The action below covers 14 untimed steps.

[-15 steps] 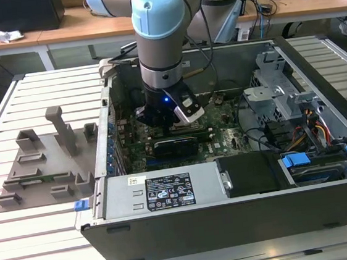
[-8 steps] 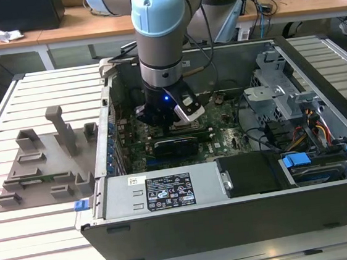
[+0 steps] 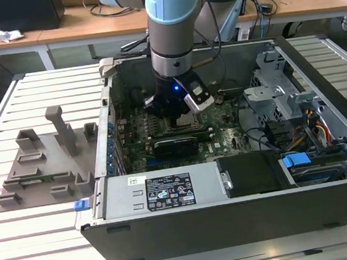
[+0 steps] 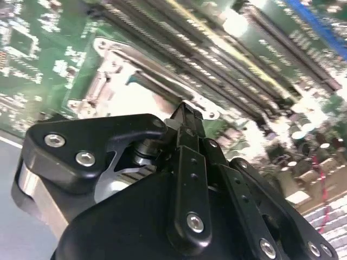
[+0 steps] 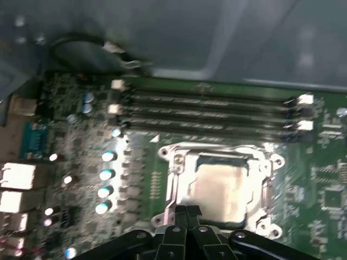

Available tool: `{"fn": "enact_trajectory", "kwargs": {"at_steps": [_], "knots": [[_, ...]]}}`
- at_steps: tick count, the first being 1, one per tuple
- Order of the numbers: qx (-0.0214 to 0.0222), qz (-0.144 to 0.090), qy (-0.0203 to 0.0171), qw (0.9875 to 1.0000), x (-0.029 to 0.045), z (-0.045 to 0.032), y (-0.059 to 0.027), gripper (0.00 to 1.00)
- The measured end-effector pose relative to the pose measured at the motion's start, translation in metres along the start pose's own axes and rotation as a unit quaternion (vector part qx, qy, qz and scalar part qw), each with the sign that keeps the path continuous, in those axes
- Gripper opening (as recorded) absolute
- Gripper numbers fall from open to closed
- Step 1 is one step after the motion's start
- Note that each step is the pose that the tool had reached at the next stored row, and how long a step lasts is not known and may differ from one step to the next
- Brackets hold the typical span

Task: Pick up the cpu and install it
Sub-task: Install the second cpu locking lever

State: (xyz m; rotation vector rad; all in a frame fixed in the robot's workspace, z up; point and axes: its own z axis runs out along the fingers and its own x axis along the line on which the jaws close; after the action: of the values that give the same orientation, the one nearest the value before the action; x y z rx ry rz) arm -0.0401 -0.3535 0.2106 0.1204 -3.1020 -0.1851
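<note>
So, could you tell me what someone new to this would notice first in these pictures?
Probably the pale blue robot arm plunging into the open computer case, its gripper low over the motherboard's socket frame. Within that frame lies the cpu, silvery in the first wrist view. On the exterior view's left, a grey tray sits on the slatted table.

The arm (image 3: 173, 24) reaches straight down, wrist vertical, its gripper (image 5: 187, 212) pointing downward with the black fingers (image 4: 187, 141) pressed together at their tips.
</note>
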Motion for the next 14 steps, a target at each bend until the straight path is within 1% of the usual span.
{"fn": "enact_trajectory", "kwargs": {"at_steps": [1, 3, 4, 6, 7, 8, 10, 11, 12, 13, 14], "knots": [[0.0008, 0.0, 0.0018, 1.0, -0.0058, 0.0003, 0.0027, 0.11], [0.0024, 0.001, 0.0042, 1.0, -0.0142, 0.0006, 0.0061, 0.11], [0.0042, 0.001, 0.0055, 1.0, -0.0191, 0.0007, 0.0076, 0.11], [0.0152, 0.001, 0.0079, 0.9999, -0.0252, 0.0011, 0.0106, 0.11], [0.0239, 0.002, 0.009, 0.9997, -0.0277, 0.0014, 0.013, 0.11], [0.032, 0.002, 0.0098, 0.9994, -0.0286, 0.0016, 0.0153, 0.11], [0.047, 0.003, 0.0109, 0.9988, -0.0297, 0.0022, 0.0211, 0.11], [0.056, 0.003, 0.0116, 0.9984, -0.0298, 0.002, 0.0236, 0.11], [0.0628, 0.004, 0.0121, 0.9979, -0.03, 0.0015, 0.0256, 0.11], [0.0684, 0.004, 0.0125, 0.9976, -0.0299, -0.0018, 0.0275, 0.11], [0.0698, 0.004, 0.0126, 0.9975, -0.0299, -0.0061, 0.0286, 0.11]]}}
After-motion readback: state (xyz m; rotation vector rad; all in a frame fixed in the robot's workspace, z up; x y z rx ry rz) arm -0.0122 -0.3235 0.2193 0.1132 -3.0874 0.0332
